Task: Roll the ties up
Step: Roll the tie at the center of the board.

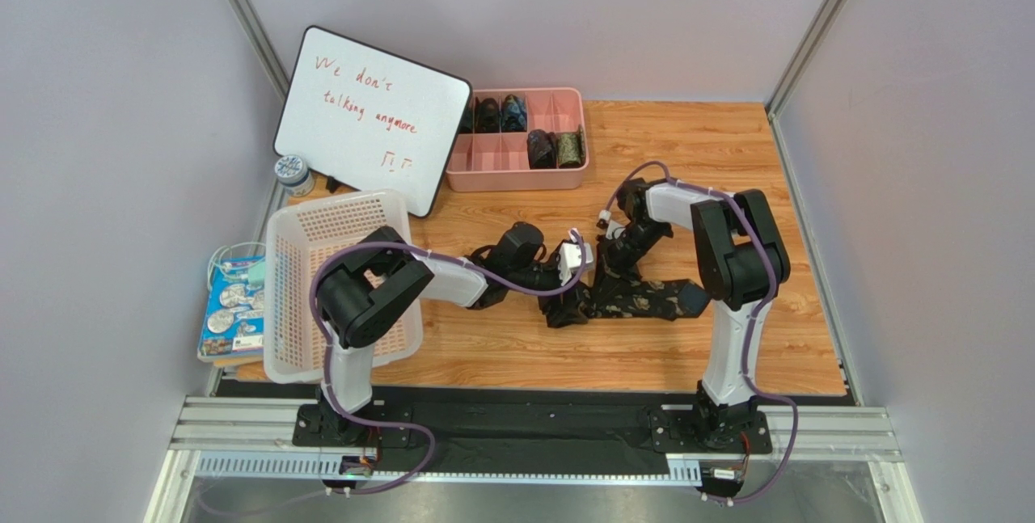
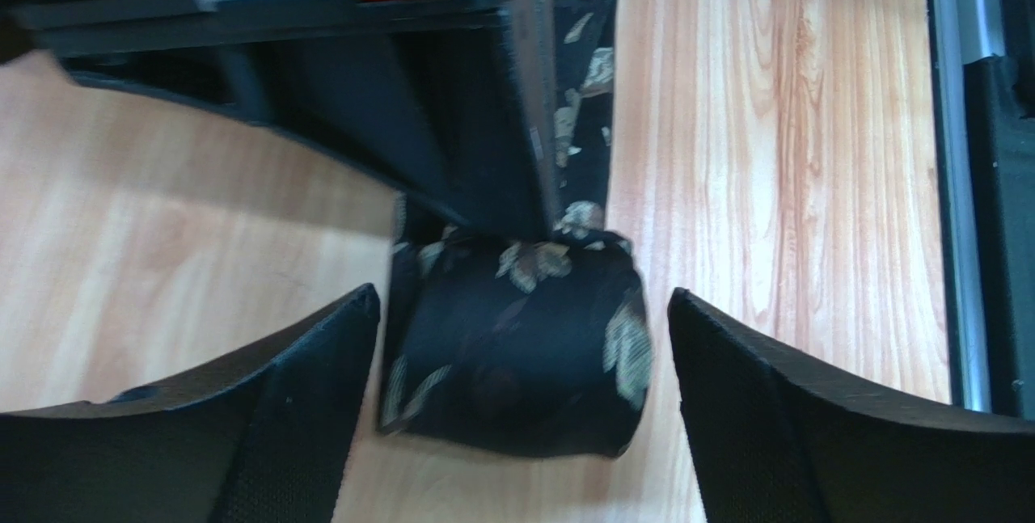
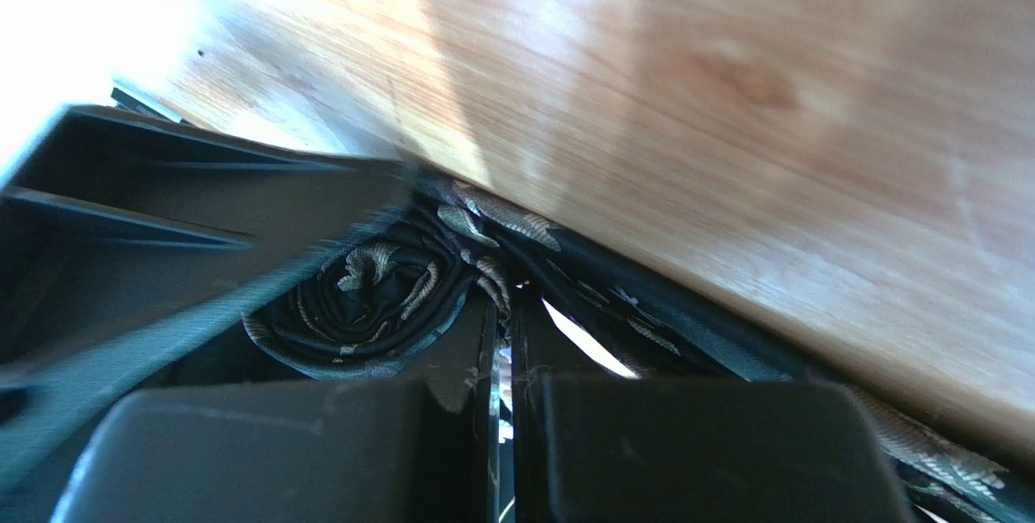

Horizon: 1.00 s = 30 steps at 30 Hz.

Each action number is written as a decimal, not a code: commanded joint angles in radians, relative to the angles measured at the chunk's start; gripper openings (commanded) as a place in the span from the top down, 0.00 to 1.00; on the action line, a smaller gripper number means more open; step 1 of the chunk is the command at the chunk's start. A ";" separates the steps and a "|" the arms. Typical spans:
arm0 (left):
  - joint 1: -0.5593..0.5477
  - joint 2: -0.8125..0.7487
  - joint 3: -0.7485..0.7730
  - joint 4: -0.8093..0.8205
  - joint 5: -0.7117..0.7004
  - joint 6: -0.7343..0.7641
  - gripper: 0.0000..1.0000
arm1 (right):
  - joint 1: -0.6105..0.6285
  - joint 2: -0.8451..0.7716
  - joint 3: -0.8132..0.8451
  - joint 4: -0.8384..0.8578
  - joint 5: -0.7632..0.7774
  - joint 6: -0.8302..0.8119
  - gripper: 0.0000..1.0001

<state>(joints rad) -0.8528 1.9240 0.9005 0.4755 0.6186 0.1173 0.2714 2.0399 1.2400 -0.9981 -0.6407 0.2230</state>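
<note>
One dark tie with an olive leaf pattern lies on the wooden table (image 1: 638,300). Its end is rolled into a small cylinder (image 2: 516,347), which also shows in the right wrist view (image 3: 365,293). My left gripper (image 2: 520,305) is open, with one finger on each side of the roll and not touching it; in the top view it (image 1: 578,261) is at the tie's left end. My right gripper (image 3: 504,295) is shut, its tips pinching the tie fabric at the edge of the roll. Its finger (image 2: 486,123) stands just behind the roll. In the top view the right gripper (image 1: 611,254) meets the left one.
A pink divided tray (image 1: 516,167) at the back holds several rolled ties (image 1: 541,147). A whiteboard (image 1: 371,111) leans at the back left. A white basket (image 1: 328,281) sits beside my left arm, with a blue packet (image 1: 237,305) beyond it. The black rail (image 2: 990,184) runs along the table's near edge.
</note>
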 commanded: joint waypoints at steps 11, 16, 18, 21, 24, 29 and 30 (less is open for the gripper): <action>-0.046 0.041 0.028 0.091 0.001 -0.113 0.44 | 0.040 0.106 -0.047 0.285 0.386 0.070 1.00; -0.054 0.056 0.046 0.051 -0.029 -0.157 0.42 | 0.048 0.102 -0.042 0.292 0.388 0.088 1.00; -0.057 0.056 0.055 0.020 -0.039 -0.145 0.41 | 0.049 0.100 -0.047 0.294 0.385 0.091 1.00; -0.075 0.066 0.093 -0.076 -0.089 -0.082 0.43 | 0.049 0.097 -0.048 0.300 0.366 0.095 1.00; -0.129 0.082 0.172 -0.280 -0.227 0.074 0.51 | 0.051 0.098 -0.033 0.288 0.302 0.078 1.00; -0.170 0.124 0.258 -0.567 -0.319 0.215 0.61 | 0.048 0.085 0.010 0.231 0.159 0.027 0.98; -0.176 0.122 0.258 -0.589 -0.326 0.232 0.61 | 0.046 0.069 0.013 0.224 0.144 0.012 0.94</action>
<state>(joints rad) -0.9600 1.9659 1.1248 0.1074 0.3733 0.2085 0.2871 2.0426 1.2587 -0.9989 -0.6048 0.2657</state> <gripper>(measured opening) 0.542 0.020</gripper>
